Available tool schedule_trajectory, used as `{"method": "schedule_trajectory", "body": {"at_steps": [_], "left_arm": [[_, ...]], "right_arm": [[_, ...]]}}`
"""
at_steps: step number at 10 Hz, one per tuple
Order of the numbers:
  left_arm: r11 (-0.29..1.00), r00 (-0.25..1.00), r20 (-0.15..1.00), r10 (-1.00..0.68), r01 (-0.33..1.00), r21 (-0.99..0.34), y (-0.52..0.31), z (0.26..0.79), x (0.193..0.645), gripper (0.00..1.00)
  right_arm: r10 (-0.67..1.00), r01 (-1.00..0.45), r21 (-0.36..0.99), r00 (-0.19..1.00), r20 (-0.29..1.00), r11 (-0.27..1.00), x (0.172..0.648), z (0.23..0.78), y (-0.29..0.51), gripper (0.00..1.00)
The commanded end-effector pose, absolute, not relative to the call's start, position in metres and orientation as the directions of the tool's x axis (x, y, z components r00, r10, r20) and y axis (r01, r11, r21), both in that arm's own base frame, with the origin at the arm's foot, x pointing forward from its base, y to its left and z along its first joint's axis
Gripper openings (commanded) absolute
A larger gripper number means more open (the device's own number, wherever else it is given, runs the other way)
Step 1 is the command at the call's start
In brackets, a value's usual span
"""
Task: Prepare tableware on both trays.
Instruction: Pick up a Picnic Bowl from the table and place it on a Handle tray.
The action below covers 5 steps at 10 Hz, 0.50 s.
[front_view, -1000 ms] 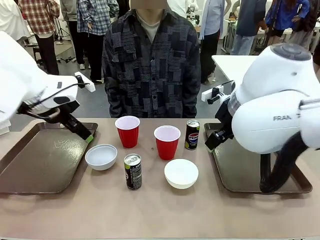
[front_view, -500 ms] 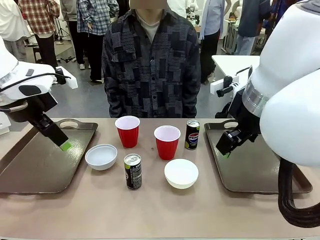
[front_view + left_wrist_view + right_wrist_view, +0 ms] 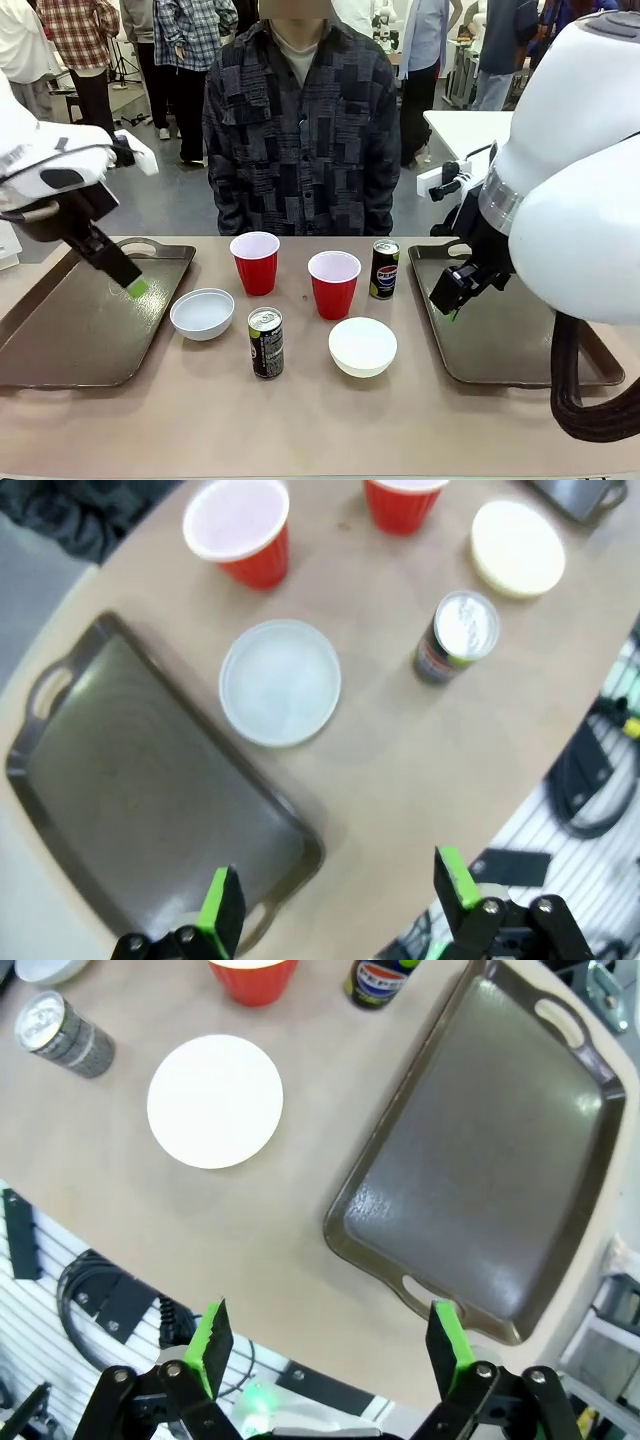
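Note:
Between the two brown trays point(image 3: 70, 330) point(image 3: 505, 345) stand two red cups point(image 3: 255, 262) point(image 3: 333, 283), two white bowls point(image 3: 202, 313) point(image 3: 362, 346), a Pepsi can point(image 3: 384, 269) and a second black can point(image 3: 265, 342). My left gripper point(image 3: 132, 285) hangs open and empty above the left tray point(image 3: 130, 780); past its tips point(image 3: 335, 900) I see a bowl point(image 3: 280, 682), a can point(image 3: 455, 637) and a cup point(image 3: 240, 530). Over the right tray's point(image 3: 490, 1160) near-left corner, my right gripper point(image 3: 447, 300) point(image 3: 328, 1345) is open and empty, with a bowl point(image 3: 214, 1101) off to its side.
A person in a dark patterned shirt point(image 3: 300, 120) stands at the far edge behind the cups, hands out of sight. Both trays are bare inside. The tabletop's front strip point(image 3: 320, 430) has free room. Cables and a slatted floor point(image 3: 590, 780) lie beyond the table edge.
My left gripper has swung left from the left tray's right rim to over the tray. My right arm has lifted and its gripper has shifted over the right tray.

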<state>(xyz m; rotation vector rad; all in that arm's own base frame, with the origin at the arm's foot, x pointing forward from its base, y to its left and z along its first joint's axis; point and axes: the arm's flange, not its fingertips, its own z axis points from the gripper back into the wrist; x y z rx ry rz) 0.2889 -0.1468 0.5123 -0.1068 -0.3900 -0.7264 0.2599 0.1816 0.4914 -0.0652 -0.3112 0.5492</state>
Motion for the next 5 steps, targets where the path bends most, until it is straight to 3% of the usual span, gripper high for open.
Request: {"method": "schedule_trajectory", "body": {"at_steps": [1, 3, 5], "left_arm": [[0.693, 0.643, 0.632, -0.433, 0.686, -0.223, -0.105, 0.500, 0.291, 1.00], [0.602, 0.714, 0.665, -0.220, 0.635, -0.483, -0.062, 0.488, 0.284, 1.00], [0.540, 0.764, 0.643, -0.054, 0.564, -0.624, -0.028, 0.481, 0.271, 1.00]], "right_arm": [[0.494, -0.548, 0.074, 0.798, 0.345, 0.833, 0.252, 0.493, 0.138, 1.00], [0.344, -0.499, 0.343, 0.839, 0.421, 0.796, 0.243, 0.485, 0.090, 1.00], [0.208, -0.494, 0.522, 0.834, 0.511, 0.695, 0.225, 0.480, 0.050, 1.00]]}}
